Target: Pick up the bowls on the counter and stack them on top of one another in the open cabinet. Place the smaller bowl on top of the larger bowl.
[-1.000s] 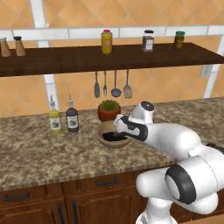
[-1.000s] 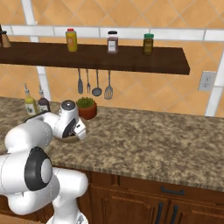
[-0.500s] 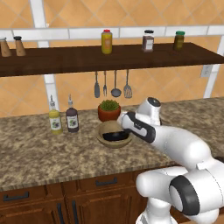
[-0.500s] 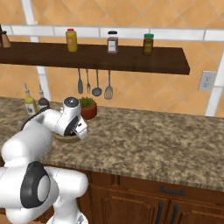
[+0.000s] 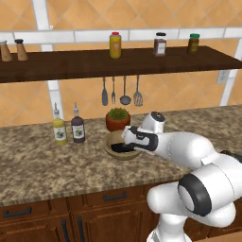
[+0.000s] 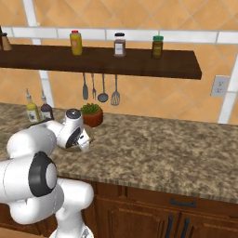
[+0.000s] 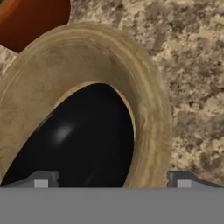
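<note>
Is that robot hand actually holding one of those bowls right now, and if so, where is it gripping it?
Nothing is held yet. The gripper is open, its tips either side of the tan bowl's near wall; the black bowl sits inside it on the counter.

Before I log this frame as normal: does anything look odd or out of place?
One thing: the black bowl already sits nested inside the tan bowl, and both rest on the counter by the plant pot, not on the open shelf. Nothing looks spilled or damaged.

I see an orange diagonal-tiled wall [image 5: 156,85] crossed by white trim [image 5: 94,36], with a white outlet [image 6: 217,86] on it. Reddish-brown cupboards [image 5: 56,217] with black handles [image 6: 182,203] stand below. Lighting is even.
</note>
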